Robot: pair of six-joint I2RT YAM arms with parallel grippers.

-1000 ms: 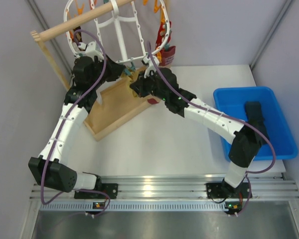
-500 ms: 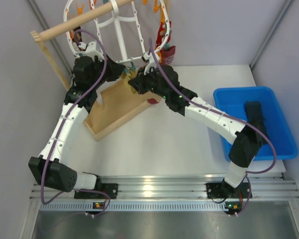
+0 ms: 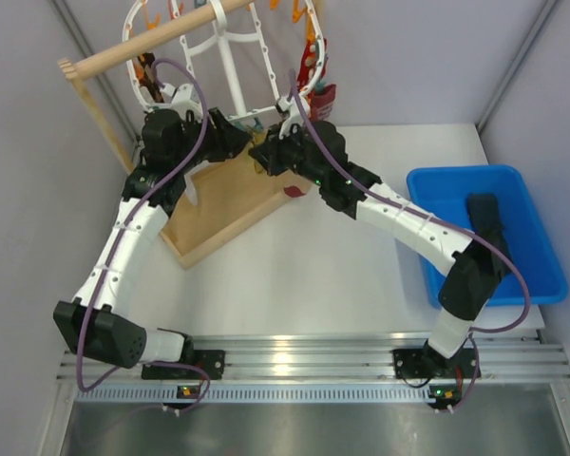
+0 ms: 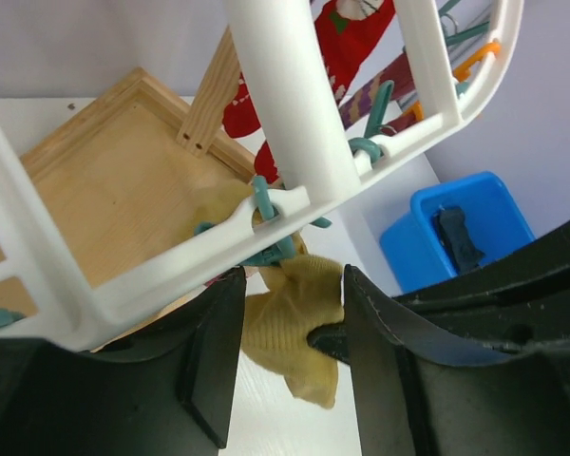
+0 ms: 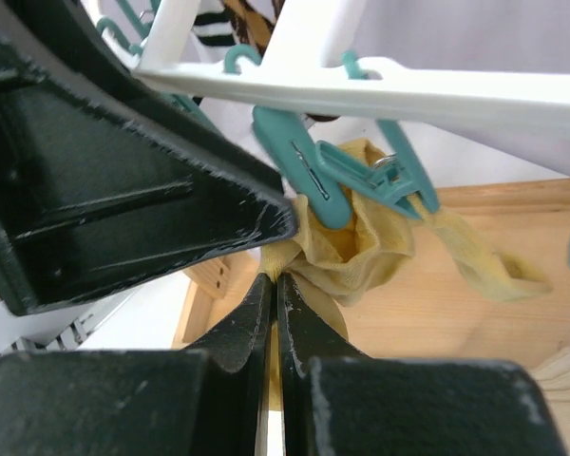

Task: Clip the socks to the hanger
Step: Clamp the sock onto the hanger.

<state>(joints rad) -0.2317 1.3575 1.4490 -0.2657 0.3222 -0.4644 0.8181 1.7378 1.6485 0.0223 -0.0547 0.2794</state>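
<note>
The right tool (image 5: 274, 285) is closed tight, its two fingers pressed together on a pinch of the yellow sock (image 5: 347, 252). It holds the sock up under the lower rim of the hanger (image 3: 230, 66), the white frame hung from the wooden rod (image 3: 142, 46) at the far left of the bench (image 3: 313, 275). The sock bunches just under a teal clip (image 5: 309, 185) that hangs from the rim. Its open cuff faces the right wrist camera, and a loose end trails off to the right above the wooden base (image 3: 218, 204). The top fold of the sock sits between the clip's two arms, though from these views I cannot tell for sure whether the clip bites the cloth.

The left tool (image 4: 293, 285) is at the same spot from the other side. Its fingers stand moderately apart with nothing gripped between them. In the left wrist view the sock and the tip of the right tool show through the gap, beyond the fingertips. In the right wrist view one left finger (image 5: 123, 142) fills the left half, its corner right beside the clip's near arm.

Other clips, orange and teal, hang round the hanger's rim, and a red sock (image 3: 323, 100) hangs from its right side. A dark sock (image 3: 482, 214) lies in the blue bin (image 3: 527, 247) at the right of the bench, well apart from both tools.
</note>
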